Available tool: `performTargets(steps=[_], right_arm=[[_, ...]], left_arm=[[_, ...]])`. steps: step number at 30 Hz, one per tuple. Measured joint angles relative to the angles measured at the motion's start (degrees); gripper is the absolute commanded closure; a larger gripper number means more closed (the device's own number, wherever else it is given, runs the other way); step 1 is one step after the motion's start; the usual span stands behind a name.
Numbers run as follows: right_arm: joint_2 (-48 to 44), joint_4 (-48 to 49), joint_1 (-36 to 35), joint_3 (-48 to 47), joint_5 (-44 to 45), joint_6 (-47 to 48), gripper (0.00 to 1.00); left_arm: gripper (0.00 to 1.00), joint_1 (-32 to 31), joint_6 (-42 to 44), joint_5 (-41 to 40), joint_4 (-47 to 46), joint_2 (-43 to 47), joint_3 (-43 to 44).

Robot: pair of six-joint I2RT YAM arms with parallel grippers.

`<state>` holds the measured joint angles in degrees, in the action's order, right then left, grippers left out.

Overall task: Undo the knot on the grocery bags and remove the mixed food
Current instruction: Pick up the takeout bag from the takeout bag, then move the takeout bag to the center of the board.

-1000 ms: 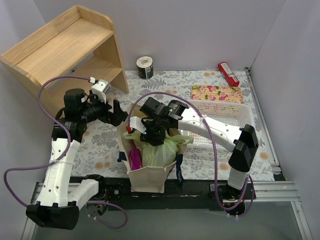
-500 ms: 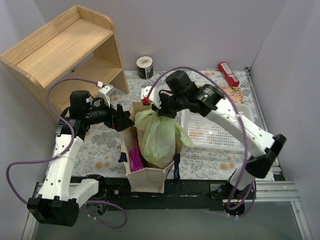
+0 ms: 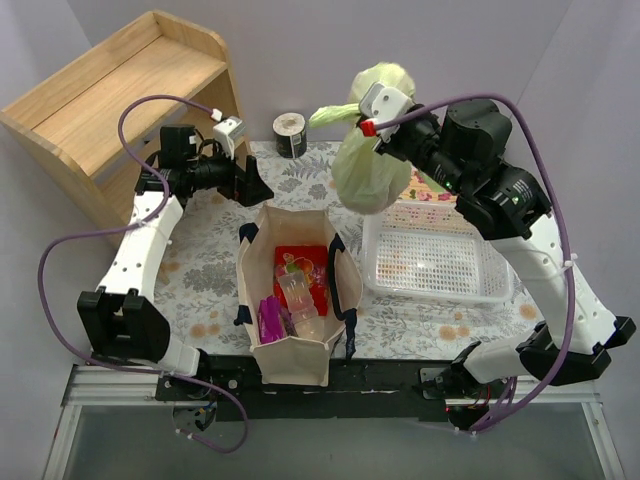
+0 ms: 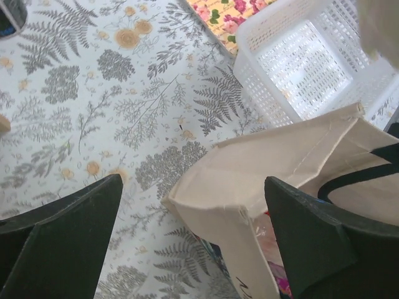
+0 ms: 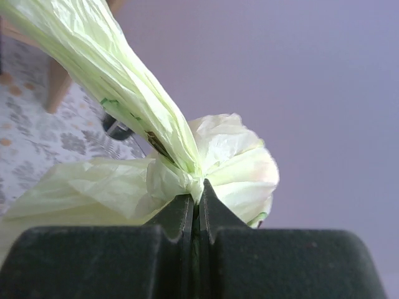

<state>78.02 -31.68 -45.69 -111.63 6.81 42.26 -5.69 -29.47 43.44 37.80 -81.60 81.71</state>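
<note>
Though pinched at top, thin pale green plastic bag (image 3: 368,170) hangs below my right gripper (image 5: 195,200).
Jaws closed on its twisted knot (image 5: 187,177); my left gripper (image 4: 193,187) spread wide, empty, over beige canvas tote (image 4: 262,162) rim.

Crinkly plastic bag (image 3: 365,178), matt canvas tote (image 3: 290,358)

Two bags show: one pale green plastic bag (image 3: 368,172) and one canvas tote (image 3: 290,352). The tote holds one red packet (image 3: 300,257), one purple packet (image 3: 270,318) and one clear bottle (image 3: 300,298). The worktop (image 3: 200,290) carries one white basket (image 3: 372,255), one wooden shelf (image 3: 120,90), one tape roll (image 3: 290,133), one red box (image 3: 457,147) and one flowered box (image 3: 425,192).
</note>
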Motion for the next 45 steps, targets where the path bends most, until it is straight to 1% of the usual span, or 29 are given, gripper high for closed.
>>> performTargets(steps=[2, 5, 8, 12, 16, 19, 21, 23, 24, 26, 27, 28, 29, 30, 34, 39, 43, 45], right_arm=[[0.52, 0.87, 1.81, 0.00, 1.99, 0.00, 0.99], [1.25, 2.38, 6.91, 0.00, 4.07, -0.20, 0.99], [1.33, 2.97, 9.62, 0.00, 5.55, -0.57, 0.99], [1.31, 3.21, 10.60, 0.02, 6.21, -1.68, 0.99], [1.31, 3.21, 10.88, 0.04, 6.32, -2.93, 0.99], [1.31, 3.21, 11.04, 0.04, 6.16, -3.50, 0.99], [1.33, 3.23, 11.08, 0.04, 6.03, -3.80, 0.99], [1.40, 3.26, 11.19, 0.04, 6.01, -4.22, 0.99], [1.51, 3.26, 11.23, 0.02, 6.01, -4.39, 0.99], [1.86, 3.23, 11.28, -0.02, 6.03, -4.59, 0.99], [2.03, 3.19, 11.34, -0.02, 6.03, -4.61, 0.99], [2.21, 3.13, 11.43, -0.02, 6.08, -4.61, 0.99], [2.29, 3.10, 11.52, -0.02, 6.12, -4.61, 0.99], [2.32, 3.08, 11.61, 0.00, 6.16, -4.59, 0.99], [1.99, 3.23, 12.46, 0.17, 6.45, -4.61, 0.99], [1.14, 3.17, 13.49, 1.36, 6.51, -4.79, 0.99], [0.87, 3.15, 13.75, 1.95, 6.05, -5.09, 0.99], [0.79, 3.15, 13.79, 2.16, 5.84, -5.31, 0.99]], left_arm=[[0.02, -0.02, 2.56, 1.99, 1.73, -3.74, 3.80], [0.02, -0.07, 6.71, 5.97, 6.32, -8.57, 9.03], [0.02, -0.09, 10.69, 9.73, 10.75, -11.08, 12.09], [0.02, -0.50, 14.49, 13.03, 13.53, -9.07, 11.32], [0.02, -2.29, 17.73, 14.12, 14.01, -3.45, 6.88], [0.02, -5.66, 19.39, 12.46, 12.90, -0.17, 3.39], [0.02, -9.25, 20.06, 8.83, 9.62, 0.87, 0.57], [0.07, -12.59, 20.68, 5.05, 5.16, 0.98, -1.97], [0.22, -14.05, 20.81, 3.10, 3.28, 0.79, -2.97], [0.39, -16.22, 21.33, -0.31, 0.42, -0.31, -3.80], [0.59, -16.90, 21.79, -1.73, -1.11, -1.16, -3.78], [0.73, -17.35, 22.27, -2.86, -2.64, -1.99, -3.74], [0.93, -17.59, 22.56, -3.85, -3.56, -2.99, -3.34], [1.00, -17.73, 22.99, -4.46, -4.20, -4.20, -2.69], [1.00, -18.18, 23.32, -6.73, -6.51, -8.35, 0.42], [1.00, -18.60, 23.04, -10.08, -8.26, -16.35, 8.28], [1.00, -18.51, 23.10, -13.92, -10.25, -27.36, 20.85], [1.00, -18.38, 23.32, -16.41, -11.17, -33.86, 28.81]])
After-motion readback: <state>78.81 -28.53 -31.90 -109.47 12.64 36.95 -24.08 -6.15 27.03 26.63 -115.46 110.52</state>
